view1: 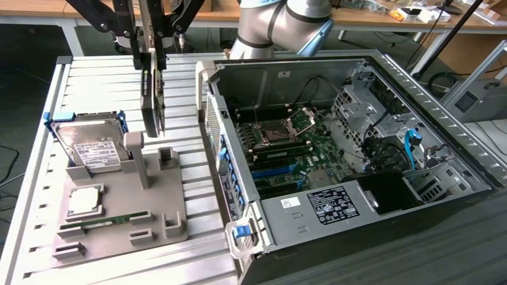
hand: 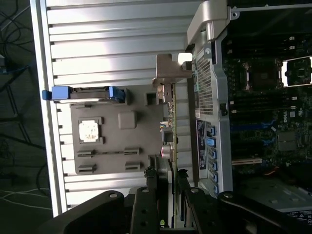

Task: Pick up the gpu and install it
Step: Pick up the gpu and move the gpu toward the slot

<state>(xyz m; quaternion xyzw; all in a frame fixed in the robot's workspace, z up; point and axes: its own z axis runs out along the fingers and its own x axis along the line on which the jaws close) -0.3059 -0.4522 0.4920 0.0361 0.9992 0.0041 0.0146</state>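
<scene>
Slatted aluminium bench [view1: 103, 77] carries a grey fixture plate and an open computer case. Desks and cables stand behind it.

Claw [view1: 153, 59], 11 o'clock in the exterior view: clenched on the gpu [view1: 151, 101], one dark finger on each flat face, gripping at the card's top edge. The wrist view looks down along the claw [hand: 168, 197] and the card [hand: 169, 141] edge-on, with the silvery bracket [hand: 171, 68] at the end away from the fingers.

gpu: upright, long axis level, front to back, hanging under the claw over the bench, between fixture plate and case. Its lower edge looks clear of the plate's posts. It is not inside the case.

Fixture plate [view1: 119, 202], 8 o'clock in the exterior view:
- Tall grey post [view1: 135, 155] at 6 o'clock of the card, near its lower edge.
- Shorter slotted post [view1: 166, 159] just beside the tall one.
- Hard drive [view1: 89, 147] with a white label, standing on edge in a blue-cornered holder at 9 o'clock of the tall post.
- Square processor [view1: 85, 200] lying flat in a pocket at 6 o'clock of the drive.
- Narrow green memory stick [view1: 107, 221] standing on edge at 5 o'clock of the processor.

Case [view1: 357, 148], 3 o'clock of the card: side panel off, open side up. Motherboard [view1: 293, 148] exposed, with the processor socket [view1: 279, 132] and blue slots [view1: 273, 173] showing.

Robot arm [view1: 277, 24], 12 o'clock, behind the case.
</scene>
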